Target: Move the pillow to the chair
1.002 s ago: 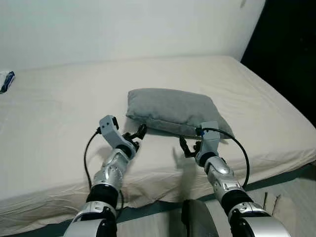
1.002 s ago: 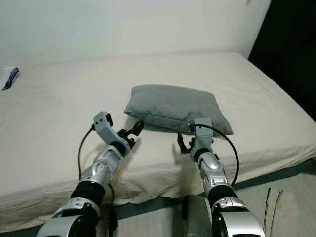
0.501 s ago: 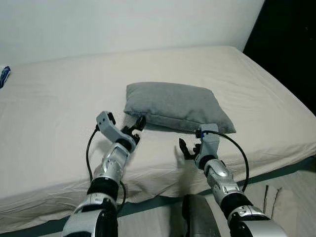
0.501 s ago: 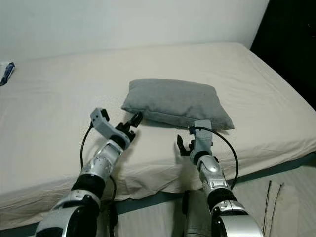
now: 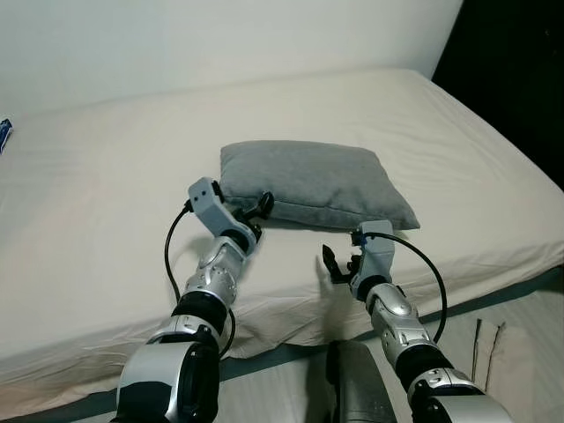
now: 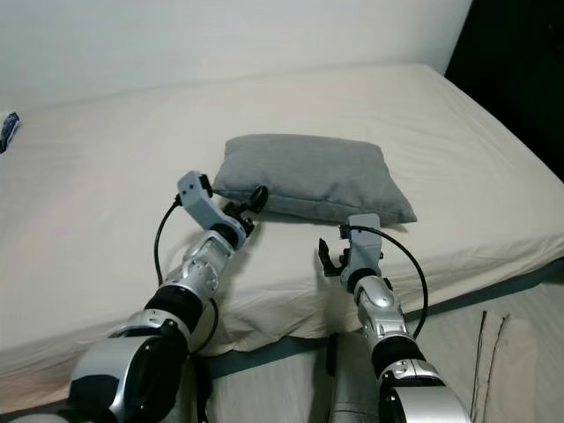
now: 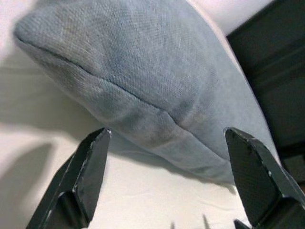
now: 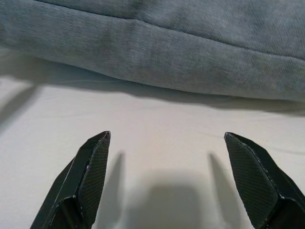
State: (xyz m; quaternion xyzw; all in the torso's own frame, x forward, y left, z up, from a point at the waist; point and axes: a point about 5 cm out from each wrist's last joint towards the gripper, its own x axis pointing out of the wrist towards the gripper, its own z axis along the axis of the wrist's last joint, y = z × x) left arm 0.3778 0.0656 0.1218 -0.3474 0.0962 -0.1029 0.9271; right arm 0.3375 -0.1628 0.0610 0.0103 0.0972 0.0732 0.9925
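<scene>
A grey pillow (image 5: 313, 181) lies flat on the cream bed (image 5: 106, 194), near its front edge. My left gripper (image 5: 256, 210) is open at the pillow's front left corner, its fingers straddling the seam (image 7: 143, 102) there. My right gripper (image 5: 339, 263) is open too, a short way in front of the pillow's near long edge (image 8: 157, 52), hovering over bare sheet and holding nothing.
A small blue and white object (image 5: 3, 134) lies at the bed's far left. A white wall stands behind the bed, a dark opening (image 5: 520, 79) at the right. The bed's front edge (image 5: 291, 326) drops to the floor below my arms.
My left gripper has pushed forward and right up to the pillow's corner. The camera has shifted a little; my right gripper has barely moved.
</scene>
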